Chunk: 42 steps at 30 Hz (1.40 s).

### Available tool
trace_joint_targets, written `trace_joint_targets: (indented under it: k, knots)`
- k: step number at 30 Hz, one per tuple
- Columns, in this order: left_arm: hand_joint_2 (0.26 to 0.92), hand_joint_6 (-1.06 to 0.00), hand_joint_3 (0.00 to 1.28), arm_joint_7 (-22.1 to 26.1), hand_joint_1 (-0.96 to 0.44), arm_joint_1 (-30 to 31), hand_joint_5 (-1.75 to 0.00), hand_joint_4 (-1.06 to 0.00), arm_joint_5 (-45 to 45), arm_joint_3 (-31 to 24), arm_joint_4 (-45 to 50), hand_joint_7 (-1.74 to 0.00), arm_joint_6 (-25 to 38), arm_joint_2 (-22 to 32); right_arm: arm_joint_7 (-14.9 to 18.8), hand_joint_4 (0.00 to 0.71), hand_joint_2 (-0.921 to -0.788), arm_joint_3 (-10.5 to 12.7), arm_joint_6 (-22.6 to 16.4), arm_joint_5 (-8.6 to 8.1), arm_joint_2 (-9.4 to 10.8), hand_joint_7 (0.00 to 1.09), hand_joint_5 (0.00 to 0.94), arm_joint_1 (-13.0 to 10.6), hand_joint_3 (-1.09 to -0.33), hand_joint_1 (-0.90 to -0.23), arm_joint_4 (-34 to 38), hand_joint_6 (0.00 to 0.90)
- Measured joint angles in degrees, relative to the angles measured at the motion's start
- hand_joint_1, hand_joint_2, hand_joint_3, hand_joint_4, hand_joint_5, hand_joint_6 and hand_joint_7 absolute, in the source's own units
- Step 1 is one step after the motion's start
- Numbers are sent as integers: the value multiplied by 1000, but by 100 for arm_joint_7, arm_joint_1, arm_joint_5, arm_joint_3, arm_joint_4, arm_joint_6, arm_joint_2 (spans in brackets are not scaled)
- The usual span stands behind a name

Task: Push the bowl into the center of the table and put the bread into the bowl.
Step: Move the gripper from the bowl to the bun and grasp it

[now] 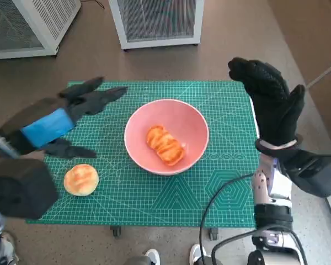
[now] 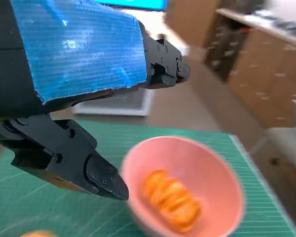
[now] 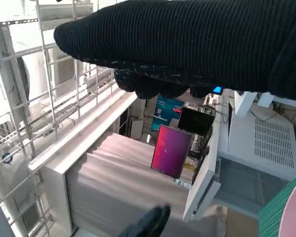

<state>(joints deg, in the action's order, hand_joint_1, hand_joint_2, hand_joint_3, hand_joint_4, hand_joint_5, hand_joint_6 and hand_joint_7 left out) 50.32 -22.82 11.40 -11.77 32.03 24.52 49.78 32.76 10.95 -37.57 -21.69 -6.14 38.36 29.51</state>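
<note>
The pink bowl sat near the middle of the green cutting mat that covered the table, and a ridged orange-glazed bread already lay inside it, toward the near wall. A second piece, a round bun, rested on the mat well apart from the bowl, at the near left, partly beside the dark bulk of the left forearm. The left hand hovered over the mat's left part with its black fingers spread and nothing between them; in the left wrist view the bowl and its bread were blurred and only a sliver of the bun showed at the picture's edge. The right hand stood raised over the table's right edge, glove fingers apart and empty; its own camera saw mostly the knitted glove, a shelving room beyond and a thin arc of the bowl's rim
</note>
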Motion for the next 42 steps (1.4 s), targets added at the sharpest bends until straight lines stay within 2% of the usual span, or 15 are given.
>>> trace_joint_targets:
  k: [8,21,33,42]
  knots:
    - [732,-184,0,355,109,653,1,1,-72,-447,565,0,644,643,3,241,-921,11,0,-10,-4,140,1,37,-650,-661,75,249]
    - [727,-182,1,513,143,1517,1,1,-172,-637,762,0,753,956,12,240,-921,9,0,-26,0,133,0,103,-652,-659,146,251]
    - [726,-191,0,407,71,1748,-2,-4,78,48,569,-4,735,1188,41,240,-921,11,8,-69,-16,128,0,136,-654,-651,218,254]
    - [725,-216,1,-65,-1,1693,-11,-42,684,875,107,-11,601,1148,128,240,-921,21,55,-90,-26,125,0,196,-651,-655,284,256]
